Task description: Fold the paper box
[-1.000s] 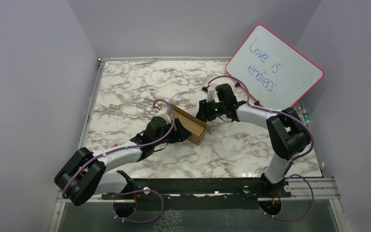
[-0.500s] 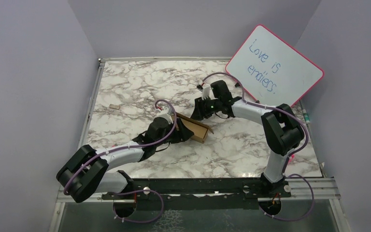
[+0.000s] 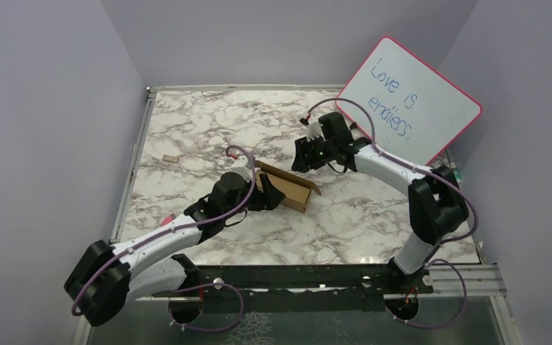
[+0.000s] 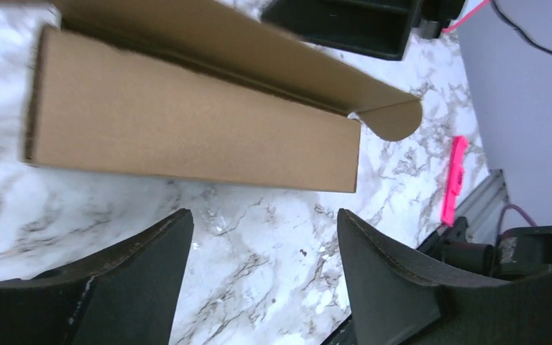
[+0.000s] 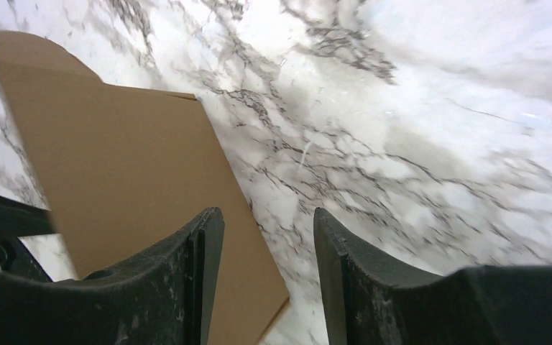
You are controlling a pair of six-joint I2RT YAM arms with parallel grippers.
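**Setting.** Marble-patterned table [image 3: 187, 122] enclosed by plain lavender walls. A pink-framed whiteboard [image 3: 410, 97] with handwriting leans at the far right.

**Item 1, paper box** [image 3: 292, 189]. Brown, oblong, lying near the middle of the table. The body is formed. The long lid flap [image 4: 208, 43] stands open along the far edge, and its rounded tuck tab [image 4: 392, 118] is free.

**Item 2, left gripper** [image 4: 262, 223]. Low over the table, just on the near side of the box. Its fingers are apart with only bare marble between them, so it grips nothing.

**Item 3, right gripper** [image 5: 267, 215]. Raised beyond the box, apart from it. Its fingers are spread and it holds nothing.

**Item 4, tan scrap** [image 3: 169, 158]. Well to the left, not involved.

**Step in hand (judged).** Late stage: the walls are up and the lid is not yet closed. Both grippers appear to be between holds.

**Next move calls for.** One gripper steadies the body against sliding. The other presses the lid flap down over the opening and guides the tab inside the near wall. The light cardboard may skid or spring back open.
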